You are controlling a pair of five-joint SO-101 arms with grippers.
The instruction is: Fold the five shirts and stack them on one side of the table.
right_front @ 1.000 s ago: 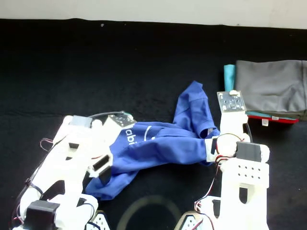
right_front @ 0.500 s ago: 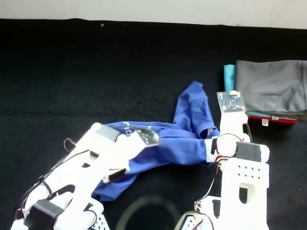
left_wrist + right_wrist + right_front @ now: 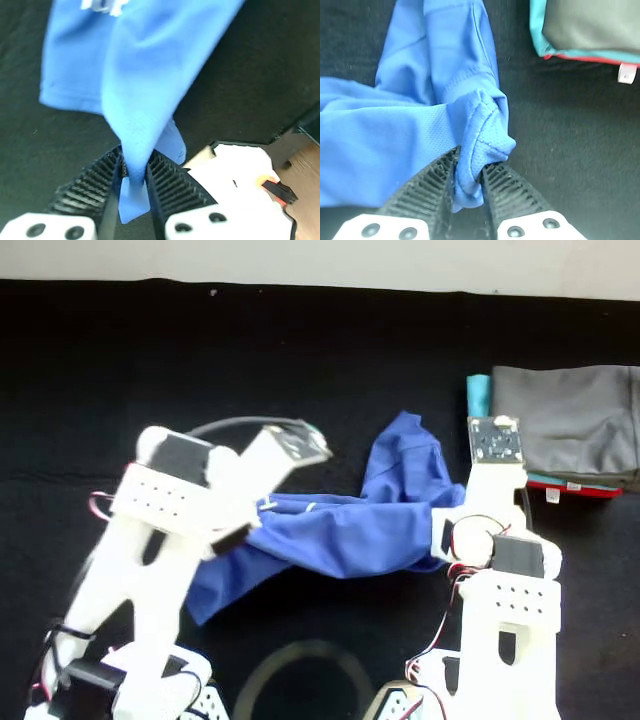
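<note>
A blue shirt [image 3: 350,530] hangs stretched between both arms over the black table [image 3: 250,370]. My left gripper [image 3: 132,175] is shut on one bunched edge of the blue shirt [image 3: 145,75], lifted above the table at the left [image 3: 255,515]. My right gripper [image 3: 468,182] is shut on a folded corner of the blue shirt [image 3: 420,130], lifted above the table at the right [image 3: 450,530]. A stack of folded shirts [image 3: 565,430], grey on top over teal and red, lies at the right edge, also seen as the stack [image 3: 590,25] in the right wrist view.
Black cloth covers the whole table, with open room at the back and left. A pale wall strip [image 3: 320,260] runs along the far edge. The arm bases stand at the near edge, and a round ring mark [image 3: 300,680] lies between them.
My left arm has risen and swung back, lifting its end of the blue shirt off the table and pulling the cloth taut. The right arm shifted only slightly.
</note>
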